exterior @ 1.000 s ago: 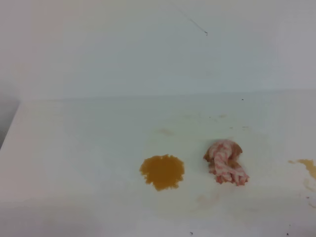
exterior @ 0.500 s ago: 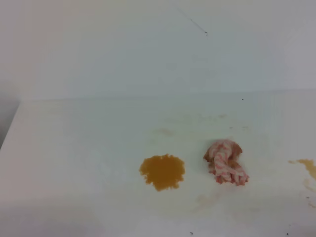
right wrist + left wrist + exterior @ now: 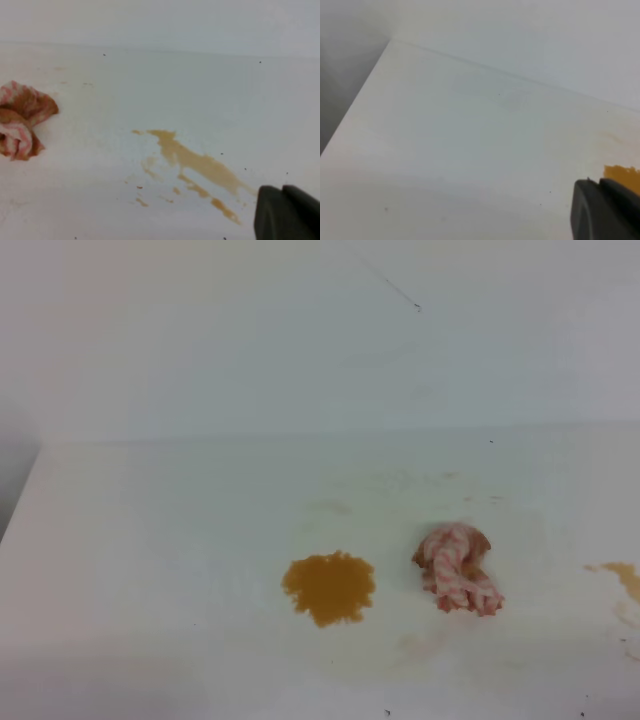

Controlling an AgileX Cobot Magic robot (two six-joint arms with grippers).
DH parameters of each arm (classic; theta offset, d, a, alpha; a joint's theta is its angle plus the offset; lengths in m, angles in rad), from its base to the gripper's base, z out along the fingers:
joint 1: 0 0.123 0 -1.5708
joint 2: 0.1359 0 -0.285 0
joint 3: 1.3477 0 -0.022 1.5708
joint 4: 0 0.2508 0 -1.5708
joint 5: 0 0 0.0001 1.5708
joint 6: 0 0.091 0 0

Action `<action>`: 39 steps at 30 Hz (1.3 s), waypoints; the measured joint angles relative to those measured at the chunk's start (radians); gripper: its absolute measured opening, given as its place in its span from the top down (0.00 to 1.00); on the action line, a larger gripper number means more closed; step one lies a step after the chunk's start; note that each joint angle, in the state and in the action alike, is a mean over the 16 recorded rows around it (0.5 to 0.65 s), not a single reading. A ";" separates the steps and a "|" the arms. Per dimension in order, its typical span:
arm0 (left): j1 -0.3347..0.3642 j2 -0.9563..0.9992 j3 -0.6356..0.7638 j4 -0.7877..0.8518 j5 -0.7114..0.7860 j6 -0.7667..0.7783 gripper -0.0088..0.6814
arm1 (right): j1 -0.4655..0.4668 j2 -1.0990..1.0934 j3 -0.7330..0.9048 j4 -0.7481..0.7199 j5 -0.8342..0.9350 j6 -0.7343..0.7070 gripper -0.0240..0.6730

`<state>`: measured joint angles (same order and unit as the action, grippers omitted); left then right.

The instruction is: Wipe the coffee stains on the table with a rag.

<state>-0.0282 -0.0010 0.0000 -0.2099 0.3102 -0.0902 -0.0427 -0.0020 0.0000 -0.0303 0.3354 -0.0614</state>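
On the white table [image 3: 180, 530], a roundish orange-brown coffee stain [image 3: 329, 587] sits left of the crumpled pink-and-white striped rag [image 3: 456, 568]. A second, streaky coffee stain [image 3: 622, 575] shows at the table's right edge. Neither gripper appears in the exterior high view. The right wrist view shows the streaky stain [image 3: 195, 162] in the middle, the rag [image 3: 21, 120] at far left, and my right gripper [image 3: 282, 189] shut and empty at the lower right. In the left wrist view my left gripper [image 3: 599, 184] is shut and empty, with the round stain's edge [image 3: 624, 176] just beyond it.
The table's left edge [image 3: 22, 495] drops off into a dark gap. A pale wall [image 3: 300, 340] rises behind the table. Faint brownish smudges [image 3: 420, 645] mark the surface in front of the rag.
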 joint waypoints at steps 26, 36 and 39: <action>0.000 0.000 0.000 0.000 0.000 0.000 0.99 | 0.000 0.000 0.000 0.003 -0.174 0.007 0.97; 0.000 0.000 0.000 0.000 0.000 0.000 0.99 | 0.000 0.000 0.000 0.030 -0.535 0.013 0.97; 0.000 0.000 0.000 0.000 0.000 0.000 0.99 | 0.000 0.000 0.000 0.038 -0.656 0.009 0.97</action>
<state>-0.0282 -0.0010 0.0000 -0.2099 0.3101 -0.0902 -0.0427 -0.0020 0.0000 0.0081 -0.3202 -0.0525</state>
